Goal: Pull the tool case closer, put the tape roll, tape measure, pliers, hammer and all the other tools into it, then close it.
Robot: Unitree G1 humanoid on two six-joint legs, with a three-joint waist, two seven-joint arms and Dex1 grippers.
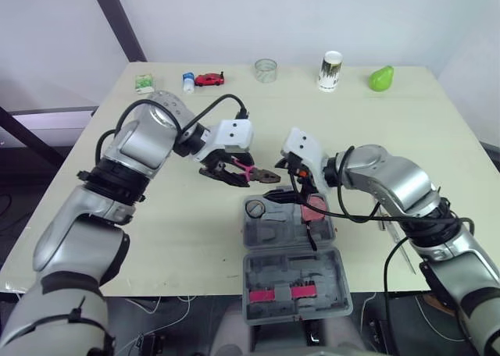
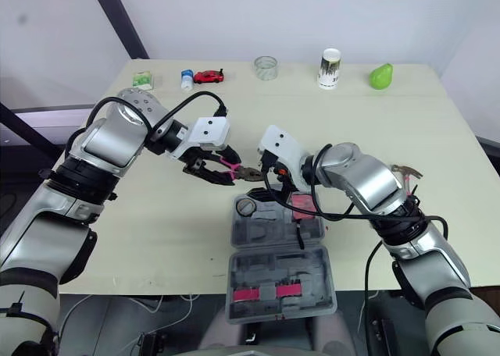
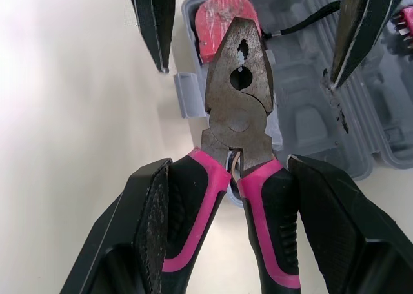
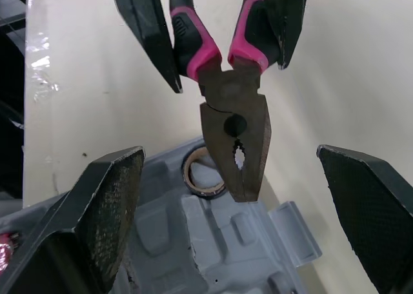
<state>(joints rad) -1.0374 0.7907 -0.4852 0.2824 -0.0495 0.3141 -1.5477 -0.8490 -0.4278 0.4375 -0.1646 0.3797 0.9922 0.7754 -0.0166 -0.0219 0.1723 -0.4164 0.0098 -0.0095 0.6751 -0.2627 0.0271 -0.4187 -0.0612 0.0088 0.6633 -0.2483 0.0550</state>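
Tool case (image 1: 269,233) lies open on the table (image 1: 191,239), just below and on the near side of both my grippers, its lid folded toward me with pink bit holders (image 1: 281,294) clipped in it. In the tray, a red tape measure (image 1: 316,209) sits under my right gripper (image 4: 229,153) and the tape roll (image 1: 255,208) sits in the corner below the pliers' nose. My left gripper (image 1: 226,171) is clamped on the pink-and-black handles of the pliers (image 3: 239,94), held above the case's far edge. My right gripper is spread wide, with the pliers' nose between its fingers and touching neither. The hammer (image 2: 406,171) lies beside my right arm. Well beyond both grippers, along the far edge, stand a white cup (image 1: 331,70), green pear (image 1: 381,78), glass (image 1: 266,69), red toy car (image 1: 209,79) and small bottle (image 1: 188,81).
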